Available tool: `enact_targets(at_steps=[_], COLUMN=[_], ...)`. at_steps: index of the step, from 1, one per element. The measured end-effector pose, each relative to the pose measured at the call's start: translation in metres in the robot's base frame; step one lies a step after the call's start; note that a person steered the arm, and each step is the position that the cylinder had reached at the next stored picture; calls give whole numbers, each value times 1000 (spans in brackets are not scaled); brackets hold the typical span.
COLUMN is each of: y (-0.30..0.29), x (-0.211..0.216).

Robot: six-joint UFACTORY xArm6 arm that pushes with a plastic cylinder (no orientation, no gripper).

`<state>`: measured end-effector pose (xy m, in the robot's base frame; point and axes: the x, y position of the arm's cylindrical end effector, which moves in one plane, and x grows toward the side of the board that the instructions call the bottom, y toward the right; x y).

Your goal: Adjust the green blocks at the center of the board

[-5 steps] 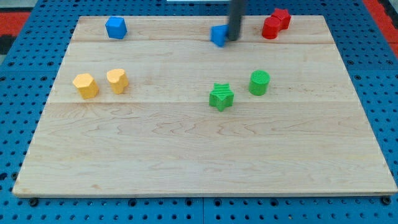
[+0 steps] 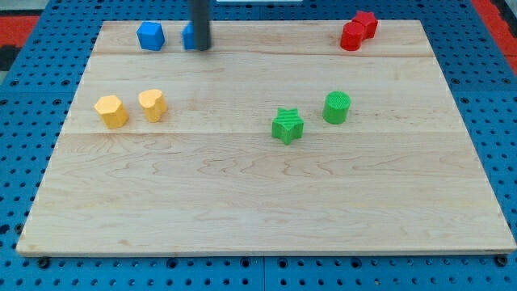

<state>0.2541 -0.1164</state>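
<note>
A green star block (image 2: 287,126) and a green cylinder block (image 2: 337,107) sit side by side just right of the board's middle, a small gap between them. My tip (image 2: 202,48) is far from them, near the view's top left, touching the right side of a blue block (image 2: 189,37) that the rod partly hides. Another blue block (image 2: 150,35) stands just left of that one.
Two red blocks (image 2: 358,31) touch each other at the top right. Two yellow blocks (image 2: 111,111) (image 2: 152,104) sit at the left. The wooden board (image 2: 258,218) lies on a blue pegboard.
My tip has slid left along the top edge, pushing the blue block from the top centre to beside the other blue block. The green blocks have not moved.
</note>
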Motion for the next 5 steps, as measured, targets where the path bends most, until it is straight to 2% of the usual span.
enact_targets(at_steps=[2,5], y=[81,63], x=[12,12])
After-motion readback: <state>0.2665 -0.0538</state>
